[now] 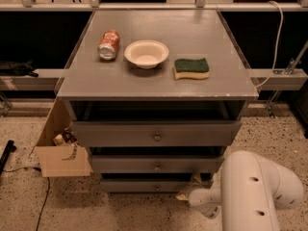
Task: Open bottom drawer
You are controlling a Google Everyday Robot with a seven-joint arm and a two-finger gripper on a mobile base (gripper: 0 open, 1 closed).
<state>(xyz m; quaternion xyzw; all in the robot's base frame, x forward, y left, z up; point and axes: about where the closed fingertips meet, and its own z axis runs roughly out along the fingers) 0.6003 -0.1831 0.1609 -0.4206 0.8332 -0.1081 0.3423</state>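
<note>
The bottom drawer (144, 185) is the lowest and narrowest of three grey drawers under the grey table, just above the floor. Its small round knob (156, 187) sits at the centre of its flat front. The front stands a little out from the frame. My gripper (185, 194) is low at the drawer's right end, close to the front and to the right of the knob. My white arm (252, 191) reaches to it from the lower right.
The grey tabletop (159, 81) carries a tipped red can (109, 44), a white bowl (146, 53) and a green sponge (191, 68). The middle drawer (156, 164) and top drawer (156, 134) sit above. An open cardboard box (60, 150) stands at the left, and a black cable (43, 201) lies on the speckled floor.
</note>
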